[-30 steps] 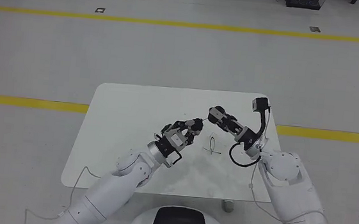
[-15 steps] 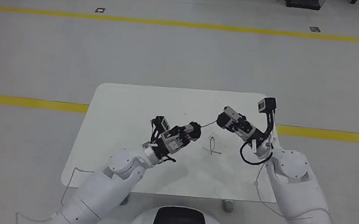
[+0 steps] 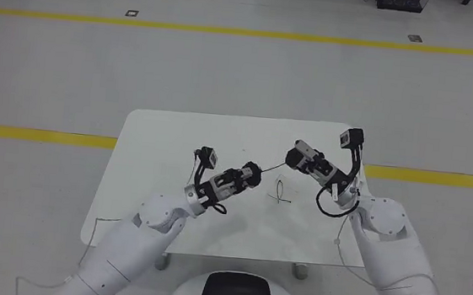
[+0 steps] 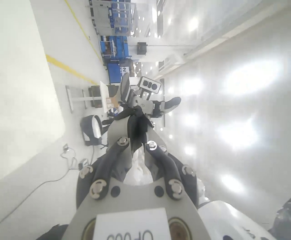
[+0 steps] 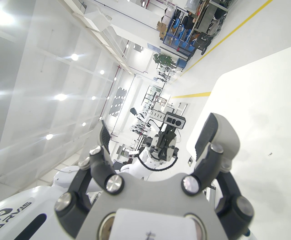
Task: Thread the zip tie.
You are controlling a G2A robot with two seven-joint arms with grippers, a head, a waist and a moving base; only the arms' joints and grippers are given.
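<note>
A thin black zip tie (image 3: 273, 165) sticks out from my left gripper (image 3: 254, 173) toward my right gripper (image 3: 297, 153), above the middle of the white table (image 3: 178, 142). In the left wrist view, the left gripper (image 4: 135, 113) is shut on the zip tie (image 4: 137, 127), whose dark strap lies between the fingertips. In the right wrist view, the right gripper (image 5: 156, 129) stands wide open with nothing between its fingers. It faces the left gripper (image 5: 162, 145) from a short distance. The two grippers are apart.
A second black zip tie (image 3: 279, 191), bent into a loop, lies on the table below the gap between the grippers. The table's left half and far side are bare. The table edge runs close behind the right arm.
The right gripper has drawn back to the right, away from the left gripper, then held still. The left wrist has turned, its camera swinging to the left, with the zip tie kept in its grip.
</note>
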